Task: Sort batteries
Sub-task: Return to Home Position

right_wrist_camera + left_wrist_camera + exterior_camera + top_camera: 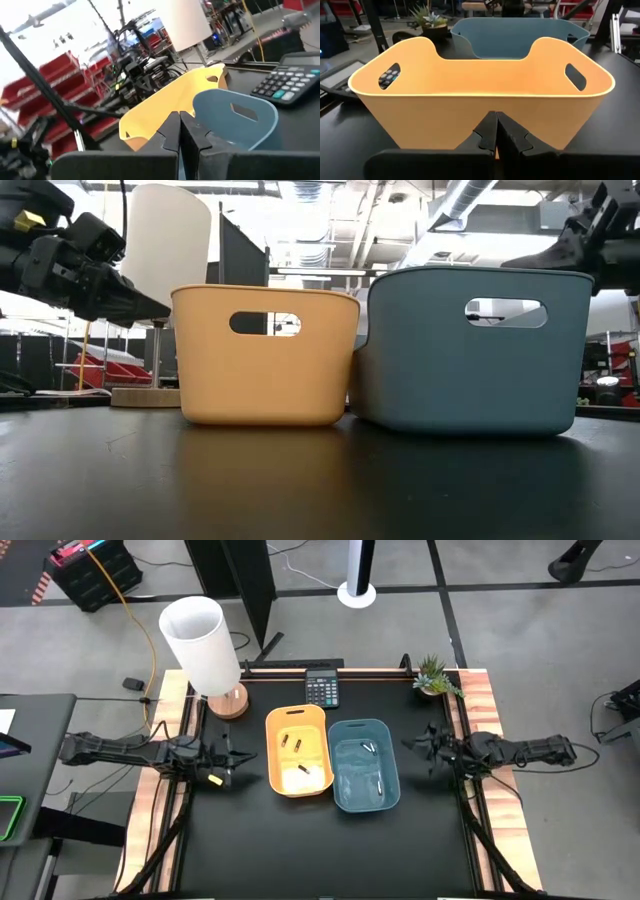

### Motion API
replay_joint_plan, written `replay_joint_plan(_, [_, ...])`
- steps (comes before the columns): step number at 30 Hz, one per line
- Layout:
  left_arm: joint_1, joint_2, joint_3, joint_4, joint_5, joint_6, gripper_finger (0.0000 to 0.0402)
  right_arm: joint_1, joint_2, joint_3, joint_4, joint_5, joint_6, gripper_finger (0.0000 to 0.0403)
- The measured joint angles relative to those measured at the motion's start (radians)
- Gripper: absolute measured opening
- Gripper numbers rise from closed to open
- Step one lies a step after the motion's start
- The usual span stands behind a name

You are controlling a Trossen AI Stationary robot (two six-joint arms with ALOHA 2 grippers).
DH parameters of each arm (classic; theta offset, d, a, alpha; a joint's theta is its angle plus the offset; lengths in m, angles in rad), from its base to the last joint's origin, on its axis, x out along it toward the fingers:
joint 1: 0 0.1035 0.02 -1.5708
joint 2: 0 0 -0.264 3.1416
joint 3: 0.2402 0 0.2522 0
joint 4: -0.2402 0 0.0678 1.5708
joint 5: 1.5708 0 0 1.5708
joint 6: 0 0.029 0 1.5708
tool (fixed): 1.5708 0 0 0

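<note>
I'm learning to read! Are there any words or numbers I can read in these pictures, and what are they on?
No text here can be read.
The keys of the calculator carry marks, but they are too small and blurred to read.
The yellow bin and the blue bin are plain, with no label showing.

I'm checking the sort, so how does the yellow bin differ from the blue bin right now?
The yellow bin sits on the left arm's side, the blue bin on the right arm's side. The yellow bin holds dark batteries, the blue bin silvery batteries. The blue bin stands a little taller than the yellow bin in the low view. Both are open-topped, with oval handle cutouts, side by side on the black table.
</note>
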Motion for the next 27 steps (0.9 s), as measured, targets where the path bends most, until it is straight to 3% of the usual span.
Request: replay_joint_plan(27, [0.000, 0.004, 0.000, 0.000, 0.000, 0.002, 0.0000, -0.007, 0.000, 0.000, -0.005, -0.001, 0.023, 0.0024])
